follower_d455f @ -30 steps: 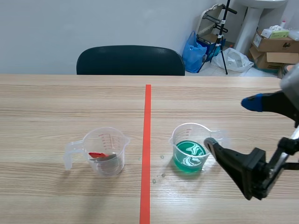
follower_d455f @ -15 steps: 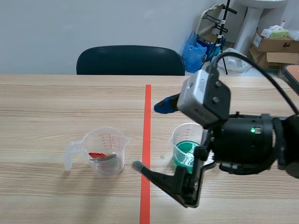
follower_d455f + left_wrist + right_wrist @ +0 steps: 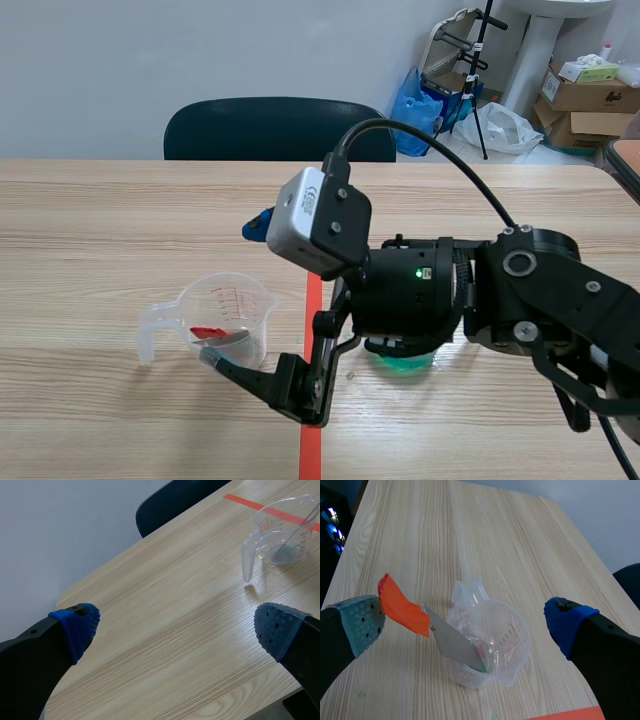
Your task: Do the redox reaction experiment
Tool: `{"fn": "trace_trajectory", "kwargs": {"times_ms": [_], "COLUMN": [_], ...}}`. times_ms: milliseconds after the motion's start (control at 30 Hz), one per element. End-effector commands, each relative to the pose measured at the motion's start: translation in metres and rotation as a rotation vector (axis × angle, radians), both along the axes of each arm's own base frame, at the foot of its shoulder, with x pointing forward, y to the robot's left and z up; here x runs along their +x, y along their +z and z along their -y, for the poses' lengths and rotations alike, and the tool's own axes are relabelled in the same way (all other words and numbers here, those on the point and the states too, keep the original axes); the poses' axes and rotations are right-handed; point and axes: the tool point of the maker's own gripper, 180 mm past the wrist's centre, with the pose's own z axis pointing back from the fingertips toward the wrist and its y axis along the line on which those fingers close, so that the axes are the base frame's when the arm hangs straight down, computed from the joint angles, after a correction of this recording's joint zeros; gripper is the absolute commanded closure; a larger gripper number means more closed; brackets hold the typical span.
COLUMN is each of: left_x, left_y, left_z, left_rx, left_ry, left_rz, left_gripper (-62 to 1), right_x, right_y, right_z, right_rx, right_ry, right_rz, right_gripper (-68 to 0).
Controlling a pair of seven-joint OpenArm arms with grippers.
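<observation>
A clear measuring cup (image 3: 228, 318) stands left of the tape line, with a metal strip with an orange-red grip (image 3: 210, 333) leaning inside it. My right gripper (image 3: 237, 292) has come across from the right and is open around this cup. In the right wrist view the cup (image 3: 490, 645) sits between the fingers, and the strip's orange-red grip (image 3: 402, 607) sticks out over the rim next to the grey-green pad (image 3: 362, 622). The cup of green liquid (image 3: 405, 362) is mostly hidden behind the right arm. My left gripper (image 3: 177, 625) is open over bare table, with the clear cup (image 3: 282, 532) far ahead.
An orange-red tape line (image 3: 312, 455) runs down the table's middle. A dark chair (image 3: 280, 130) stands behind the far edge. Boxes and bags (image 3: 590, 95) lie on the floor at the back right. A few droplets (image 3: 348, 375) dot the table near the tape.
The right arm swung from the right side, past the green cup and across the tape, to the clear cup on the left. It now covers most of the green cup.
</observation>
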Motion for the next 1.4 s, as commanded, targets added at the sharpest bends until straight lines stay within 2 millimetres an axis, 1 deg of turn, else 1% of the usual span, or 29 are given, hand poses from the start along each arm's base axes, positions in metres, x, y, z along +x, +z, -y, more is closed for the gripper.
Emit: {"fn": "trace_trajectory", "kwargs": {"times_ms": [0, 67, 167, 233, 367, 567, 700, 933, 1133, 1200, 1367], "left_x": [0.001, 0.001, 0.001, 0.001, 0.001, 0.001, 0.001, 0.001, 0.001, 0.0, 0.0], "left_y": [0.005, 0.005, 0.005, 0.005, 0.005, 0.005, 0.005, 0.005, 0.005, 0.004, 0.004], "left_z": [0.004, 0.004, 0.004, 0.004, 0.004, 0.004, 0.004, 0.004, 0.005, 0.005, 0.006], "left_rx": [-0.017, -0.017, -0.017, -0.017, -0.017, -0.017, -0.017, -0.017, -0.024, -0.036, -0.04], "left_ry": [-0.003, -0.003, -0.003, -0.003, -0.003, -0.003, -0.003, -0.003, -0.005, -0.008, -0.009], "left_rz": [0.024, 0.024, 0.023, 0.023, 0.023, 0.023, 0.023, 0.023, 0.019, 0.013, 0.011], "left_gripper": [-62.3, -62.3, -62.3, -62.3, -62.3, -62.3, -62.3, -62.3, -62.3, -62.3, -62.3], "right_x": [0.003, 0.004, 0.004, 0.005, 0.01, 0.008, 0.008, 0.008, 0.015, 0.02, 0.03], "right_y": [0.014, 0.015, 0.015, 0.015, 0.018, 0.024, 0.026, 0.03, 0.039, 0.043, 0.064], "right_z": [0.0, 0.0, 0.0, 0.0, 0.001, 0.004, 0.004, 0.002, -0.001, -0.002, -0.005], "right_rx": [0.03, 0.029, 0.029, 0.03, 0.041, 0.077, 0.087, 0.093, 0.08, 0.077, 0.085], "right_ry": [0.007, 0.007, 0.007, 0.003, -0.024, -0.014, -0.012, -0.008, -0.014, -0.021, -0.04], "right_rz": [0.03, 0.032, 0.032, 0.034, 0.052, 0.064, 0.066, 0.074, 0.074, 0.053, 0.025], "right_gripper": [-61.2, -55.2, -50.4, -45.8, -32.9, -13.1, -1.5, -0.8, -0.9, -0.9, -0.9]}}
